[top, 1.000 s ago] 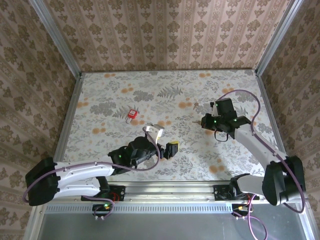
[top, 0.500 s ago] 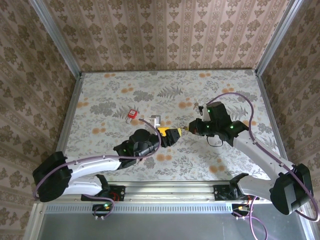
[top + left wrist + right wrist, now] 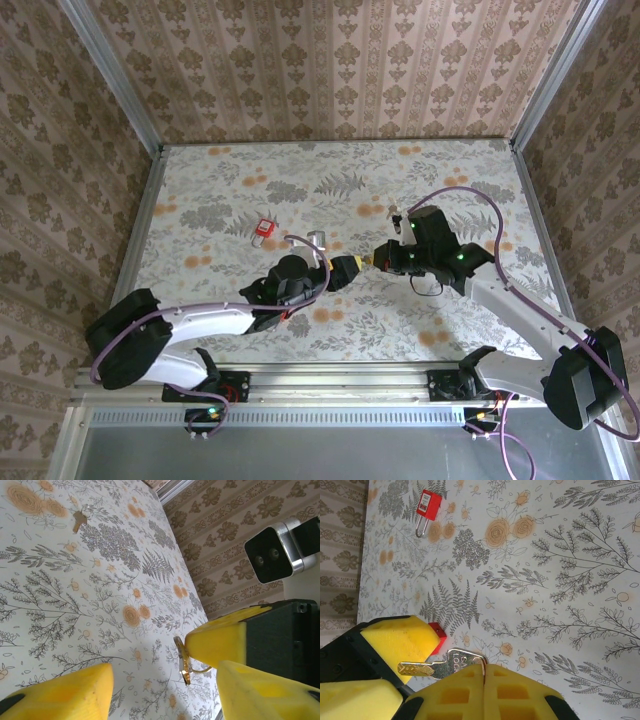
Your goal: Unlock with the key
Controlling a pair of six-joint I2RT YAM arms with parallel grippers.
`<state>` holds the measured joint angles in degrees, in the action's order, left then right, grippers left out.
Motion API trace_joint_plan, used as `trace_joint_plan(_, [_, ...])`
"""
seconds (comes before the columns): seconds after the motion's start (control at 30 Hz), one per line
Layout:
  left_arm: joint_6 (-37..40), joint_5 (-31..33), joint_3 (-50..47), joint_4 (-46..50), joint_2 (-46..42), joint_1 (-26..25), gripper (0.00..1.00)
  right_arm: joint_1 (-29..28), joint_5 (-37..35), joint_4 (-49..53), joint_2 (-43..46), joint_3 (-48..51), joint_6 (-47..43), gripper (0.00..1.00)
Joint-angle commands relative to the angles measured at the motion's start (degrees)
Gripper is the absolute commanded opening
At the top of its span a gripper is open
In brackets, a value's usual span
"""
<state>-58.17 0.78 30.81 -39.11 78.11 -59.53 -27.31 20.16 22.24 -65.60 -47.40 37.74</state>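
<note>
Right claw (image 3: 484,672) is clamped on the bow of the key (image 3: 440,667), at lower centre of the right wrist frame, blade pointing left. Left claw (image 3: 165,676) stands part-open with a finger on either side of that blade; contact cannot be confirmed. The padlock (image 3: 263,229) lies loose on the table (image 3: 450,170), upper left, well apart from both claws.

Risks:
- A skewed left pinch could twist or drop the key.
- The unheld padlock would slide when the key is pushed in.
</note>
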Motion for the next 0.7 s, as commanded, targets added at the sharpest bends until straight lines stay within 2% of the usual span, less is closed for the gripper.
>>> trace_joint_plan(0.0, [-1.41,-1.47,1.61,-2.95,0.94,0.55,0.54,-0.72,-0.55,-0.79,0.13,-0.42,0.06,0.0])
trace_joint_plan(0.37, [-1.95,-1.96,2.33,-3.02,2.57,1.38,0.43,-1.34,-0.7,-0.36,0.13,-0.36,-1.0,0.0])
trace_joint_plan(0.57, [-2.03,-2.01,2.28,-3.22,2.99,1.41,0.32,-1.78,-0.95,-0.27,0.21,-0.06,-1.04,0.0])
trace_joint_plan(0.67, [-2.03,-2.33,2.24,-3.63,3.34,1.4,0.23,-1.96,-1.08,-0.35,0.31,0.02,-1.09,0.0])
